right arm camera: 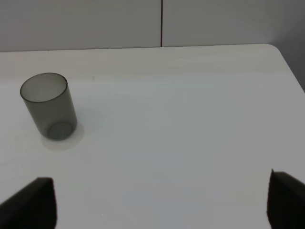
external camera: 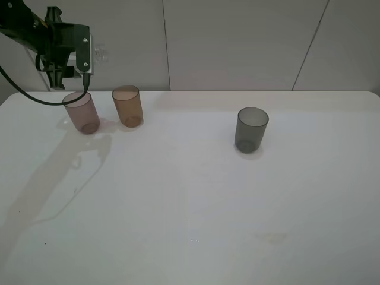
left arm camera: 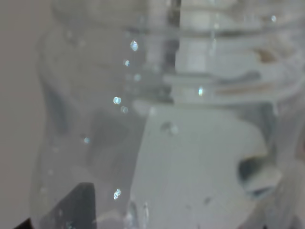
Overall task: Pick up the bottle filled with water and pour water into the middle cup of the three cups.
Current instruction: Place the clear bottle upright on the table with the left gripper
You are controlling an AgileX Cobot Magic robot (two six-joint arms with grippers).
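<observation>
**tabletop_tom:** Any brand or print on the bottle?

**me:** Can't make any out. My left wrist cam is jammed right up against the bottle (left arm camera: 143, 119), so all I get is blurry clear plastic, droplets and the neck threads. My left gripper (external camera: 89, 54) is clamped on it, up in the air at the table's 10 o'clock corner, just above the pinkish cup (external camera: 82, 113).

**tabletop_tom:** What's the surface and room like?

**me:** Plain white table (external camera: 196, 196), slightly shiny, with my arm's shadow (external camera: 59, 172) across the left side and a faint yellowish smudge (external camera: 270, 238) around 5 o'clock. Behind it is a pale panelled wall (external camera: 237, 41) with dark seams.

**tabletop_tom:** And the cups?

**me:** All upright. The middle cup (external camera: 127, 105), the amber one, sits at 11 o'clock, just beside the pinkish one and not touching it. The grey cup (external camera: 252, 129) is well apart at 1 o'clock. A black cable (external camera: 24, 92) loops down from my left arm close by the pinkish cup's rim. My right gripper (right arm camera: 162, 202) has its jaws wide apart, holding nothing, with the grey cup ahead of it.
</observation>
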